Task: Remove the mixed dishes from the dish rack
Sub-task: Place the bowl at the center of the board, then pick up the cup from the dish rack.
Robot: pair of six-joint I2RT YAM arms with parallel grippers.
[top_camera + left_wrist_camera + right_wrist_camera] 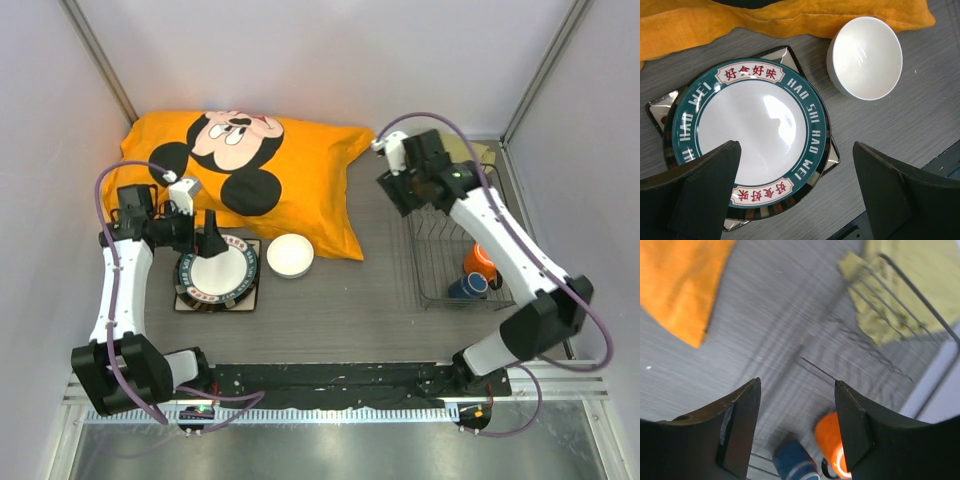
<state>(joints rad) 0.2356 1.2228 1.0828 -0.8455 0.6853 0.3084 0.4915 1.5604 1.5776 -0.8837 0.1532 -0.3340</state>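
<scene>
Glazed ceramic, likely slick and breakable: the orange mug (832,442) sits in the rack (910,295) below the wide-open right pincer (797,383), blue cup (792,464) beside it. Pinching its rim wall looks safest.

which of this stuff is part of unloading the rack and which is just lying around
Job: dish rack, orange mug, blue cup, white bowl, patterned-rim plate, square plate under it.
Lying about: Mickey Mouse pillow, olive-green cloth.

Grey surface (350,297), orange cartoon pillow (310,190) at the back, plate stack (236,286) just beside white bowl (290,255), wire dish rack (432,265) on the right
</scene>
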